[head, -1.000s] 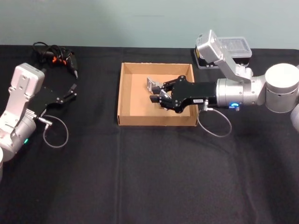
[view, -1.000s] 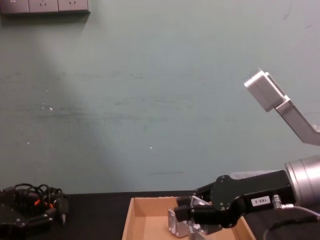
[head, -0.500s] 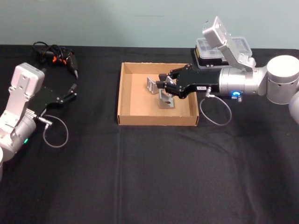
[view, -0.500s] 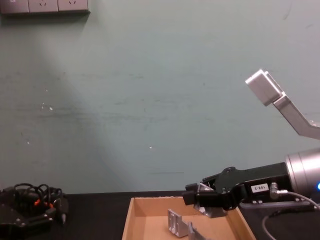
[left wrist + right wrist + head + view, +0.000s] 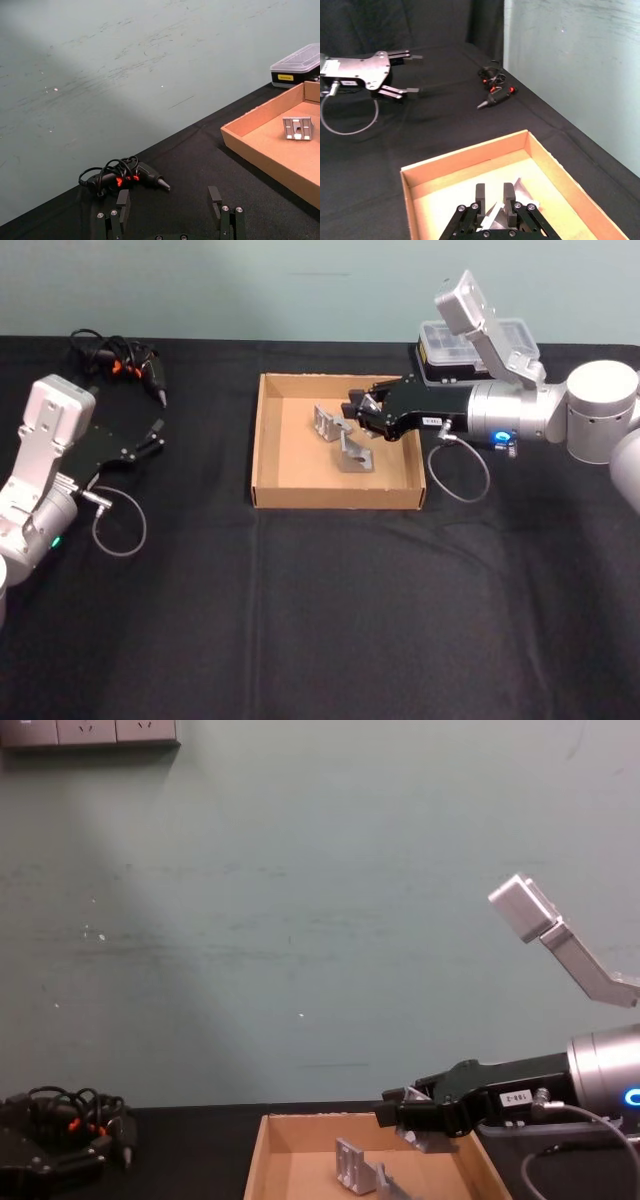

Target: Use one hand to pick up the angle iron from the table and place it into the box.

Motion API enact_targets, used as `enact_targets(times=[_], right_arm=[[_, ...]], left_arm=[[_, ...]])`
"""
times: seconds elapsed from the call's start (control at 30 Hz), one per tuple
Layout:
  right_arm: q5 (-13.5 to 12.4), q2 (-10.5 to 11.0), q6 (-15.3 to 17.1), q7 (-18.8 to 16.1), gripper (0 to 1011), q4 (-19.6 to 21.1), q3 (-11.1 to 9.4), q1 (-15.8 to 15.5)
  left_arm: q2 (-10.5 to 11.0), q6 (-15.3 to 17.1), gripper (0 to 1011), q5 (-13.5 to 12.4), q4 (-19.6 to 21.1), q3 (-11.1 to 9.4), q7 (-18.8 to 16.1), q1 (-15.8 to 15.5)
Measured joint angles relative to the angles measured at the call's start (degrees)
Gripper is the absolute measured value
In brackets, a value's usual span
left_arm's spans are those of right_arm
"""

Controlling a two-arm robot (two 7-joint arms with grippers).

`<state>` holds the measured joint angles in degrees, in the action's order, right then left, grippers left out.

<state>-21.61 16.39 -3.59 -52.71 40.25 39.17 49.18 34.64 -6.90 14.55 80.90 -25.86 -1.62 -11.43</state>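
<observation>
Since a second ago, right gripper (image 5: 352, 417) backs toward 3 o'clock, nearly closed, holding an angle iron; angle iron (image 5: 355, 453) in box (image 5: 268, 455); I risk clipping the wall.

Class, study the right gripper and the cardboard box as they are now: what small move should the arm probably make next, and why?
Probably lower the right gripper a little into the cardboard box and open it to release the angle iron. Two angle irons lie on the box floor, and the gripper hangs over them with another between its fingers, so placing isn't done yet. The left gripper rests parked at the table's left.

No legible txt; labels on gripper (image 5: 352, 417), case (image 5: 299, 64) unreadable.
</observation>
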Motion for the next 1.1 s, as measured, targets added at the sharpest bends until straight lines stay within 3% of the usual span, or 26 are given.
enact_targets(times=[0.57, 1.03, 1.1], right_arm=[[3.7, -3.9, -1.2, 3.4, 226, -8.2, -0.9, 1.9], [5.0, -4.8, -1.7, 3.9, 227, -10.1, -1.3, 2.3], [5.0, -4.8, -1.7, 3.9, 269, -10.0, -1.3, 2.3]], left_arm=[[0.0, 0.0, 1011, 0.0, 0.0, 0.0, 0.0, 0.0], [0.0, 0.0, 1011, 0.0, 0.0, 0.0, 0.0, 0.0], [0.0, 0.0, 1011, 0.0, 0.0, 0.0, 0.0, 0.0]])
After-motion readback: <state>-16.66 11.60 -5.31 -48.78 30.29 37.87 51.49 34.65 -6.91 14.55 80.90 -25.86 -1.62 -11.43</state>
